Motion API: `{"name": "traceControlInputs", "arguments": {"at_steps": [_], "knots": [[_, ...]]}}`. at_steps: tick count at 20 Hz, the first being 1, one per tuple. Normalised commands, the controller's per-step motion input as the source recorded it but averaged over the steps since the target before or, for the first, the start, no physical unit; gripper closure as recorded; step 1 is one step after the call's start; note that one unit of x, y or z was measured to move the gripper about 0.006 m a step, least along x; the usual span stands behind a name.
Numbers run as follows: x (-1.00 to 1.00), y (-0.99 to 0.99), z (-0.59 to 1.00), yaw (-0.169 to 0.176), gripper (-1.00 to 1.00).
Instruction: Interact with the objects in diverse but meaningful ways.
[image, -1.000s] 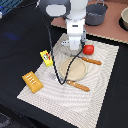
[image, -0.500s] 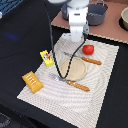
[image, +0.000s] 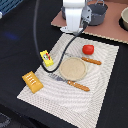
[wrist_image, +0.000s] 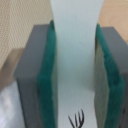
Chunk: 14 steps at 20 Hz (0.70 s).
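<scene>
In the wrist view my gripper (wrist_image: 75, 70) is shut on the white elongated fish-like piece (wrist_image: 75, 45), which stands between the green pads (wrist_image: 48, 75). In the exterior view the gripper (image: 75, 27) hangs high above the far edge of the striped mat (image: 100, 90), and the white piece cannot be made out there. On the mat lie the red tomato-like ball (image: 88, 49), the yellow packet (image: 47, 58) and the orange ridged block (image: 32, 81).
A round tan plate (image: 73, 68) sits mid-mat with a wooden-handled knife (image: 91, 60) and fork (image: 75, 85) beside it. A grey pot (image: 96, 14) and another vessel (image: 124, 17) stand on a brown board behind. A black cable (image: 37, 35) hangs from the arm.
The gripper has risen from low down near the red ball and moved toward the far edge of the mat, still shut on the white piece. The other toys have not moved.
</scene>
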Motion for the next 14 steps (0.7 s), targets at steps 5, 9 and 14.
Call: {"name": "traceControlInputs", "arguments": {"at_steps": [5, 9, 14], "knots": [[0.42, -0.83, 0.18, 0.0, 1.0], [0.47, -0.8, 0.15, 0.0, 1.0], [0.49, -0.79, 0.15, 0.0, 1.0]]}}
